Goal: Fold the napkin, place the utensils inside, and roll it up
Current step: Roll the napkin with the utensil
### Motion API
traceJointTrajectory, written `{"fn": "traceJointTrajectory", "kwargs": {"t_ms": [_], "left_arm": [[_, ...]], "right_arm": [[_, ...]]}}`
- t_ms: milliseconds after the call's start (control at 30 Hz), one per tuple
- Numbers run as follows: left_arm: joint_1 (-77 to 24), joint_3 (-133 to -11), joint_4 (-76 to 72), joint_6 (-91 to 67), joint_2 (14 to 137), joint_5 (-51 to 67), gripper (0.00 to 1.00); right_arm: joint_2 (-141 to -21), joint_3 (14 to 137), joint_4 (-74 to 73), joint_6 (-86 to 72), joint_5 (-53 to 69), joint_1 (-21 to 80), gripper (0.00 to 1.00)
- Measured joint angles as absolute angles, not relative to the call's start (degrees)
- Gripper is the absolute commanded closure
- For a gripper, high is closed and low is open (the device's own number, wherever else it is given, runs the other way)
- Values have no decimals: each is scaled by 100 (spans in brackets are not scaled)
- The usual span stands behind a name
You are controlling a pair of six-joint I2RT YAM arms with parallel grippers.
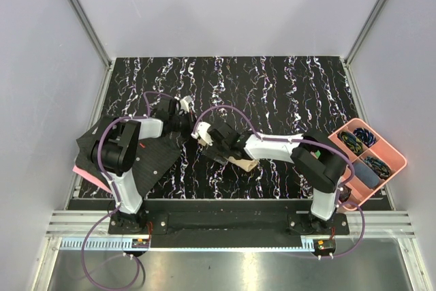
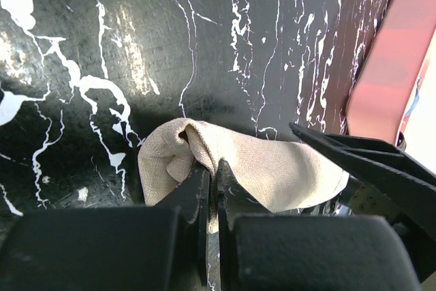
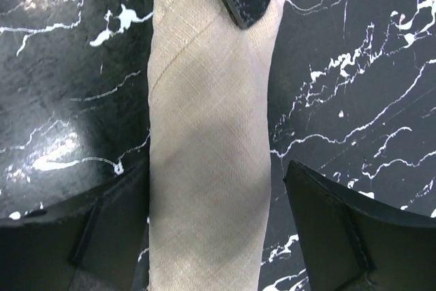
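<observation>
The wide black fingers of the right gripper [image 3: 216, 168] are standing well apart, straddling the beige cloth napkin [image 3: 204, 100]. The napkin is lying as a long, narrow roll between them. One finger is brushing the roll's edge and the other is staying clear of it. At the roll's far end the left gripper [image 2: 211, 172] is closing tight, its thin black tips nipping a fold of the cloth. The roll is resting mid-table, near the front edge, on the black white-veined marble-patterned tabletop [image 1: 272, 86]. Off to the left a black dotted mat [image 1: 153, 161] is lying at an angle. At the right edge a pink plastic compartment tray [image 1: 392, 149] is holding small dark coloured items.
</observation>
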State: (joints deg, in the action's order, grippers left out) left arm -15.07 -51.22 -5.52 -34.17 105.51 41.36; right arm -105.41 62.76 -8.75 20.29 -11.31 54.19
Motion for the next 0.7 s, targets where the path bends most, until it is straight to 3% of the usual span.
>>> {"fn": "traceJointTrajectory", "kwargs": {"t_ms": [167,333,700], "left_arm": [[-1507,-5142,-552,-3354,10556,4139,66],[-1507,-5142,-552,-3308,10534,4101,57],[-1507,-5096,-611,-3277,9802,3885,37]], "right_arm": [[-10746,6536,-1000,1894,-718,5229,34],[-10892,6724,-1280,1503,454,4685,43],[-11181,7043,-1479,517,2071,3791,50]]}}
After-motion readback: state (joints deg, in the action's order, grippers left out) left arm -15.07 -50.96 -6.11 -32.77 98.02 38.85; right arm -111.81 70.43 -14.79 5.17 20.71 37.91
